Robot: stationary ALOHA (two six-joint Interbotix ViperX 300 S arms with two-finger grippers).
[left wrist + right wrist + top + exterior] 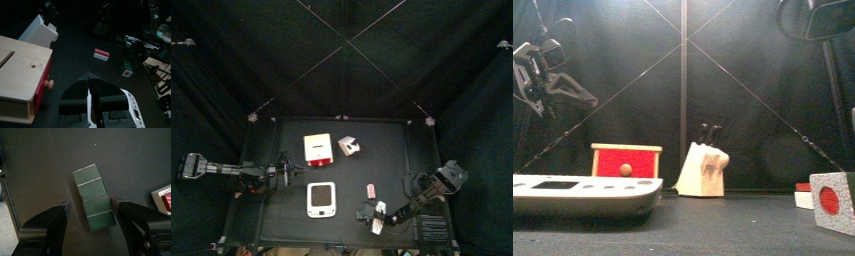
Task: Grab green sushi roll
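The green sushi roll, a dark segmented bar, is seen lying flat between the wide-open jaws of the right gripper at the table's near right. It is judged light, rigid and smooth; its long sides should be pinched.

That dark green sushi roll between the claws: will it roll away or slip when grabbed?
The green sushi roll looks like a flat-sided bar of four blocks, so it probably won't roll. Its smooth faces may slip slightly. It seems rigid, likely staying straight between the open right gripper.
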